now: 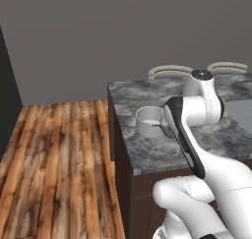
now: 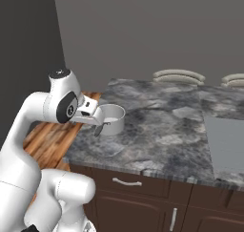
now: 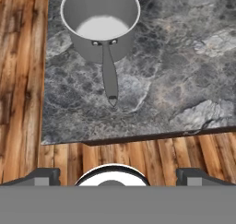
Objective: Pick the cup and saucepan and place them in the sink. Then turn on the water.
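at twelve o'clock from your hand (image 3: 112, 178), the saucepan (image 3: 100, 22) sits near the counter (image 3: 175, 71) corner, handle pointing back at you. your hand is wide open, empty. a careless approach could nudge it off the edge.

The arm (image 1: 197, 149) consists of glossy white rounded link shells joined at thin seams. A black strip runs along one link (image 1: 189, 147). The uppermost joint carries a dark round cap (image 2: 59, 73) with a pale mark. The fingertips (image 3: 44, 176) are dark grey, blocky and square-edged.
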